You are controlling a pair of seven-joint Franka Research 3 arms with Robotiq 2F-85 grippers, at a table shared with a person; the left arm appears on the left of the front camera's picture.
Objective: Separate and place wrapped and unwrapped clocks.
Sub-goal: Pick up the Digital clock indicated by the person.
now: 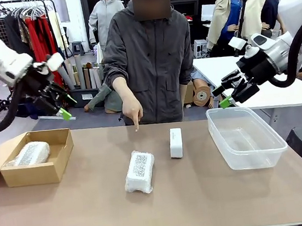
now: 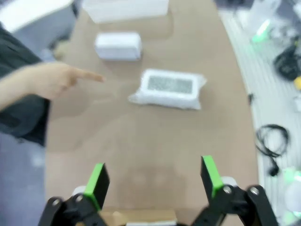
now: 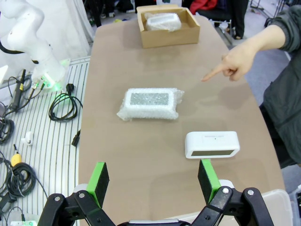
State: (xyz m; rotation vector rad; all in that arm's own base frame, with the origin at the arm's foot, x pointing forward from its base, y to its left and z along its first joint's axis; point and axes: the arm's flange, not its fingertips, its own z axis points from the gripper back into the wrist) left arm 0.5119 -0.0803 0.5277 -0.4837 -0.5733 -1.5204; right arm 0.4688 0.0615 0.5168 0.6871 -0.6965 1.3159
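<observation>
1. Two grippers are up off the table (image 1: 205, 194), both with jaws spread wide and nothing between the green pads.
2. Your left gripper (image 1: 66, 107) hangs in the air above the far side of the cardboard box (image 1: 37, 174), with the wrist angled so the fingers slant downward. In the left wrist view, that gripper (image 2: 155, 179) looks out along the tabletop.
3. Your right gripper (image 1: 223, 96) hovers at the end of the table opposite the box, over the far rim of the clear plastic tub (image 1: 256, 158). Its fingers slant down and back toward the box's side.
4. One wrapped clock (image 1: 29, 154) lies inside the box, with its dark speckled patch facing up.
5. You'll find the second wrapped clock (image 1: 139, 171) flat on the table, well apart from the box and about halfway from the box to the tub.
6. Look a little farther from the box for the bare white clock (image 1: 175, 142), near the second bundle but not touching it.
7. From across the table, the person's hand (image 1: 133, 112) reaches in with the index finger pointing down. The fingertip is just above the tabletop, on the far side of the second bundle and away from the box.
</observation>
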